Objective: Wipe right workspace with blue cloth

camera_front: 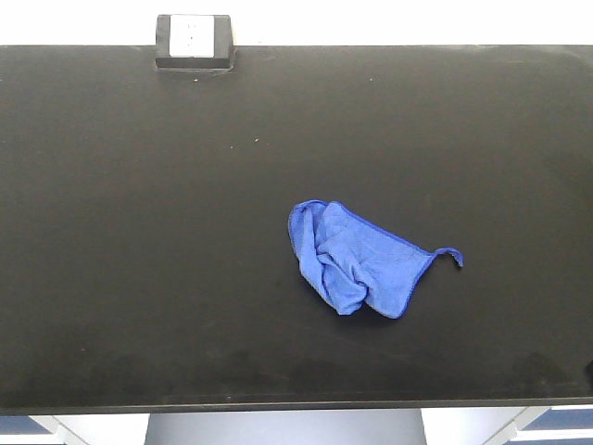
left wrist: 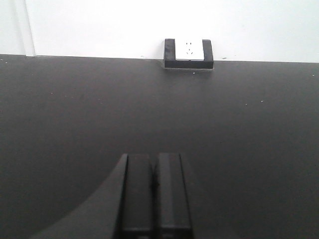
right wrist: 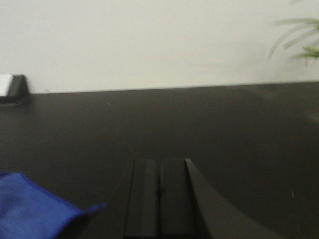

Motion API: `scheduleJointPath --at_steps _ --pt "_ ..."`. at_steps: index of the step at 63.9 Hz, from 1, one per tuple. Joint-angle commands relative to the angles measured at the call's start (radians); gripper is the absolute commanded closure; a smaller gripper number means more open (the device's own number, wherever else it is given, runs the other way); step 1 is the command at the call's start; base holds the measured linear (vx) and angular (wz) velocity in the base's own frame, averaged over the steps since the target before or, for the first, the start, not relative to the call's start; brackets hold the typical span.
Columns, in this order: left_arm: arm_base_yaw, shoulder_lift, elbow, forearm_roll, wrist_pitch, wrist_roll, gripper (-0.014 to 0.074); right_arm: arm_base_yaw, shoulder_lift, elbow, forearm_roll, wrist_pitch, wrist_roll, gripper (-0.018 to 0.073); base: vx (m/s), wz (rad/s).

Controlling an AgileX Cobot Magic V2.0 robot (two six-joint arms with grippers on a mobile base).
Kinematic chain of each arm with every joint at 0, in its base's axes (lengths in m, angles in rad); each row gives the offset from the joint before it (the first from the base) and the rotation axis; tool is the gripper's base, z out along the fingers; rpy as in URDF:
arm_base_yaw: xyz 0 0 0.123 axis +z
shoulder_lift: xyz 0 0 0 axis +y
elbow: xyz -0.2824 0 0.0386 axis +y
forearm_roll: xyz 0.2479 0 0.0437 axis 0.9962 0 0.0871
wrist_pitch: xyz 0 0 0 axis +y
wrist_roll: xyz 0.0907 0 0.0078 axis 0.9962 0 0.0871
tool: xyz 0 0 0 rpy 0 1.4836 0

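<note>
Blue cloth [camera_front: 359, 260], crumpled microfibre (looped tag outward), on matte benchtop [camera_front: 139, 232]; both tools clenched empty.

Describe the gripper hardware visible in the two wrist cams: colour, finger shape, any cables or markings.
Both look alike. The left gripper shows two matte black, flat rectangular fingers side by side, with a curved black housing flaring out to the left. The right gripper has the same black slab-like fingers, its housing flaring to the right. No cables, labels or markings are visible in either view, and the arms themselves are out of frame.
</note>
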Motion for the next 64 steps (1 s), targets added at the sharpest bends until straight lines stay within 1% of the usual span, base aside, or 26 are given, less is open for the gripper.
scheduleJointPath --at_steps 1,2,5,64 --pt "0.005 -0.016 0.03 0.001 -0.08 -0.008 0.0602 -0.013 -0.028 0.065 -0.011 -0.134 0.004 0.0567 0.0 0.0" --pt "0.005 -0.016 0.03 0.001 -0.078 -0.008 0.0602 -0.014 -0.026 0.071 -0.011 -0.136 0.004 0.0567 0.0 0.0" --pt "0.005 -0.016 0.03 0.001 -0.077 -0.008 0.0602 -0.014 -0.027 0.06 -0.004 -0.08 0.004 0.0567 0.0 0.0" --pt "0.005 -0.016 0.03 0.001 -0.077 -0.008 0.0602 -0.014 -0.027 0.064 -0.012 -0.087 0.004 0.0567 0.0 0.0"
